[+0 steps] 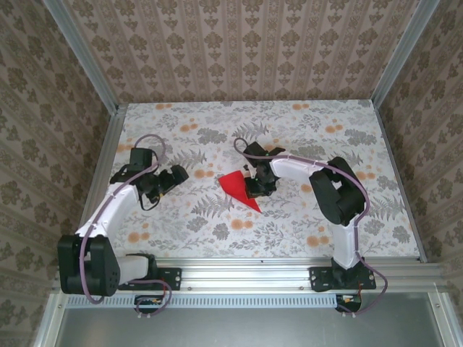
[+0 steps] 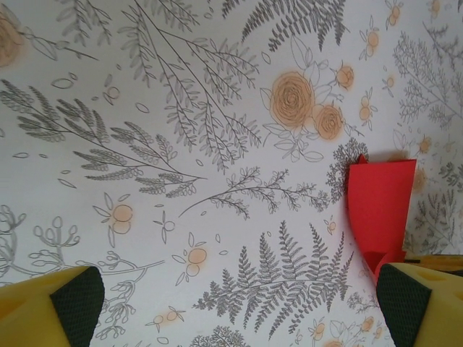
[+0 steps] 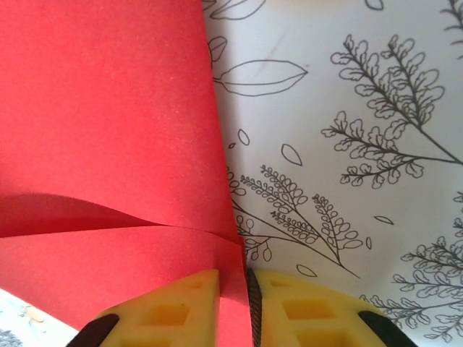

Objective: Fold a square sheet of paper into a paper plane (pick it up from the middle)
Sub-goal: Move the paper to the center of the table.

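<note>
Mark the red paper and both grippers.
red paper (image 1: 237, 188), top view, its middle.
right gripper (image 3: 235, 285), right wrist view, between fingertips pinching the paper.
left gripper (image 2: 239, 296), left wrist view, gap between open fingertips.

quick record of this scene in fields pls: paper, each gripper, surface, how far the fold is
paper: red paper, partly folded into a pointed shape, one layer curving up, near the table's middle
right gripper: right gripper closed on the red paper's edge
left gripper: left gripper open, holding nothing, off to the paper's side and apart from it
surface: floral table
fold stage: not yet a slim plane shape
</note>
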`<state>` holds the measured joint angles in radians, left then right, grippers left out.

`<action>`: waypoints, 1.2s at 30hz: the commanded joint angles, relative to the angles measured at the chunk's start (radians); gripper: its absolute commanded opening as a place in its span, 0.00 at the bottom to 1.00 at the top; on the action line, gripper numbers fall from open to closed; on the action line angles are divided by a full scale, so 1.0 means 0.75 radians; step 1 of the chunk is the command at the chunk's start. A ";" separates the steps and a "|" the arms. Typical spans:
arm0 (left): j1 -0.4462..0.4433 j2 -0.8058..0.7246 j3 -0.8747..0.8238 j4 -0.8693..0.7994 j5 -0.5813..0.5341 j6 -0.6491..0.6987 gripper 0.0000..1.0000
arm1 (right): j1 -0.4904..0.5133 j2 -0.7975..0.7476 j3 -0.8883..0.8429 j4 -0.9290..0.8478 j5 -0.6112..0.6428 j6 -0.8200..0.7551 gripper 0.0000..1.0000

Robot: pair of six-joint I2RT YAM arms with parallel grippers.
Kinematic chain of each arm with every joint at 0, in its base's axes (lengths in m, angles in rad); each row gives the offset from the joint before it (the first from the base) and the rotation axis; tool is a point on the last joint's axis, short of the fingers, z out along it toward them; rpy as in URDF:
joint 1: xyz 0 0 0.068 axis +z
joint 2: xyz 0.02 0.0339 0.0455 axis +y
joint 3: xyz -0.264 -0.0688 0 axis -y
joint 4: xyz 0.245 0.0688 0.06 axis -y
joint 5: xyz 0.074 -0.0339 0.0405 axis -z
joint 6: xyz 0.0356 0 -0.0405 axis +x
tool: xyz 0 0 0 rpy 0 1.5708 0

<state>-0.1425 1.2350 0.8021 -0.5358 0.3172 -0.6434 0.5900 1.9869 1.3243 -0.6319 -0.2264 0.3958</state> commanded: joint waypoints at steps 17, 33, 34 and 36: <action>-0.390 0.186 -0.110 0.308 0.016 -0.167 0.99 | 0.062 -0.033 -0.214 0.571 -0.215 0.601 0.15; -0.495 0.312 -0.185 0.606 0.137 -0.287 0.91 | 0.097 -0.045 -0.266 0.779 -0.193 0.807 0.17; -0.497 0.316 -0.193 0.617 0.140 -0.291 0.89 | 0.095 -0.046 -0.262 0.771 -0.194 0.798 0.18; -0.499 0.321 -0.199 0.627 0.143 -0.292 0.85 | 0.091 -0.054 -0.261 0.761 -0.191 0.776 0.22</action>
<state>-0.5079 1.4651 0.6682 -0.1120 0.3969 -0.8429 0.6636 1.9553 1.1343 -0.0574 -0.3725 0.9794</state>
